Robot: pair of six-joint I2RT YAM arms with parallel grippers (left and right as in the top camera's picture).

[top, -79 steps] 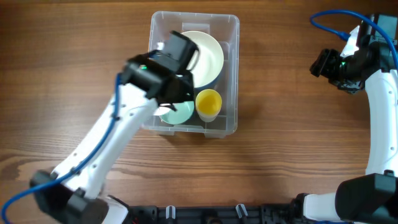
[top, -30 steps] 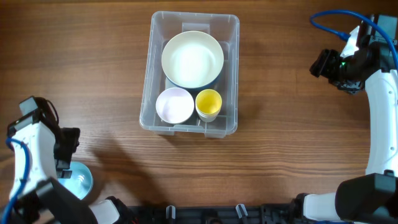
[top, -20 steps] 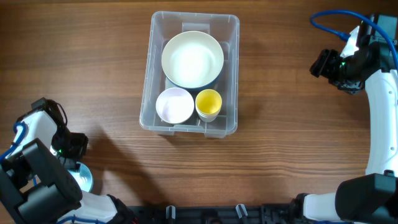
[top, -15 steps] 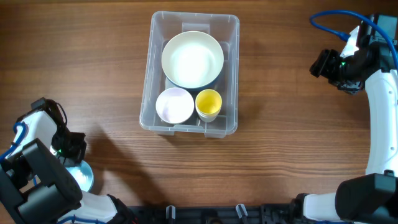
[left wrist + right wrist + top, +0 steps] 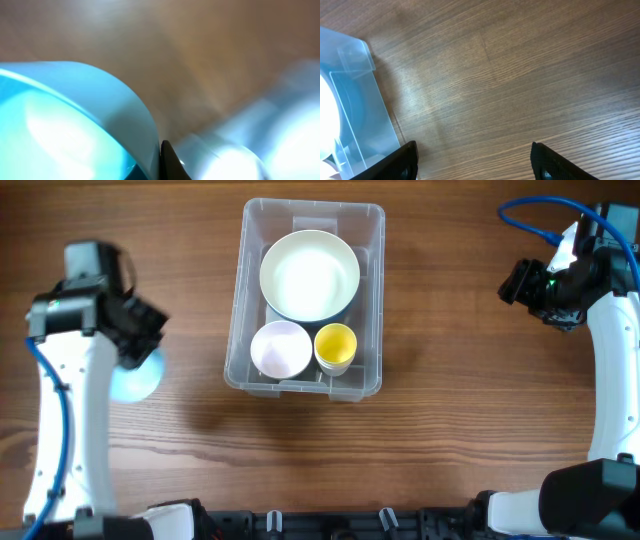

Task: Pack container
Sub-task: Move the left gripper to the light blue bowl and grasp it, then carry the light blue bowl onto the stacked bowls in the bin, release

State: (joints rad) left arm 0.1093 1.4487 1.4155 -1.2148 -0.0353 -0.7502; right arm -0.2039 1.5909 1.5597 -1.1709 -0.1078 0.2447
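Note:
The clear plastic container [image 5: 373, 300] stands at the table's middle and holds a large white bowl [image 5: 310, 275], a small white bowl [image 5: 280, 348] and a yellow cup [image 5: 335, 346]. My left gripper [image 5: 139, 348] is left of the container, shut on the rim of a light blue bowl [image 5: 132, 378] and holding it over the table. In the blurred left wrist view the blue bowl [image 5: 65, 120] fills the left side, with one dark finger [image 5: 169, 161] against its rim. My right gripper [image 5: 528, 284] is open and empty at the far right, its fingers [image 5: 402, 161] wide apart over bare wood.
The container's corner [image 5: 355, 100] shows at the left edge of the right wrist view. Wooden table [image 5: 470, 430] lies all round the container. A dark rail [image 5: 330, 522] runs along the front edge.
My left arm left the container, where the small white bowl now sits, picked up the blue bowl at the front left corner, and has swung it up toward the container's left side. Right arm unmoved.

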